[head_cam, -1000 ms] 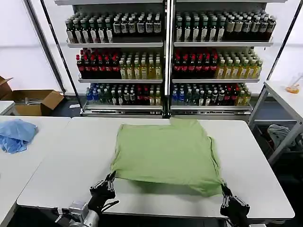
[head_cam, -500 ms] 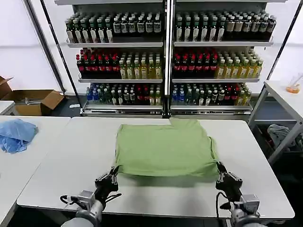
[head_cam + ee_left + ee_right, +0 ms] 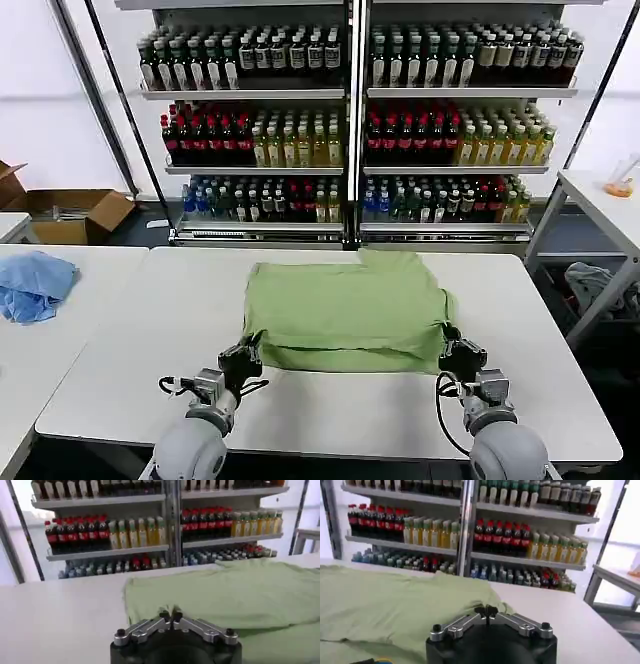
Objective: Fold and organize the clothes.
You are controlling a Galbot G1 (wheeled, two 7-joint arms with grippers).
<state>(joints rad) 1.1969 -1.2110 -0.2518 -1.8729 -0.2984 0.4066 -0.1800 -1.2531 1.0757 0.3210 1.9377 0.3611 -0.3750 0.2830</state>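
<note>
1. Behind the white desk stands a tall shelf rack packed with rows of drink bottles, dark, red, yellow and green.
2. On the desk, centre stage, lies the light green polo shirt, spread flat with its near edge doubled over onto itself, so a thicker band runs along the front.
3. Left tool is down at the shirt's near left corner, fingers pinched together on the fabric edge; in the left wrist view its tips meet right where the green cloth begins.
4. Right tool mirrors it at the near right corner, fingers closed tight on the hem; the right wrist view has the fingertips touching, green fabric bunched just under them.
5. Both corners are lifted a little off the desk, with a shadow beneath the front fold.
6. Off to the robot's left, on a neighbouring desk, sits a light blue cloth bundle, well apart from the shirt.
7. Farther back on that side, an open cardboard box rests on the floor.
</note>
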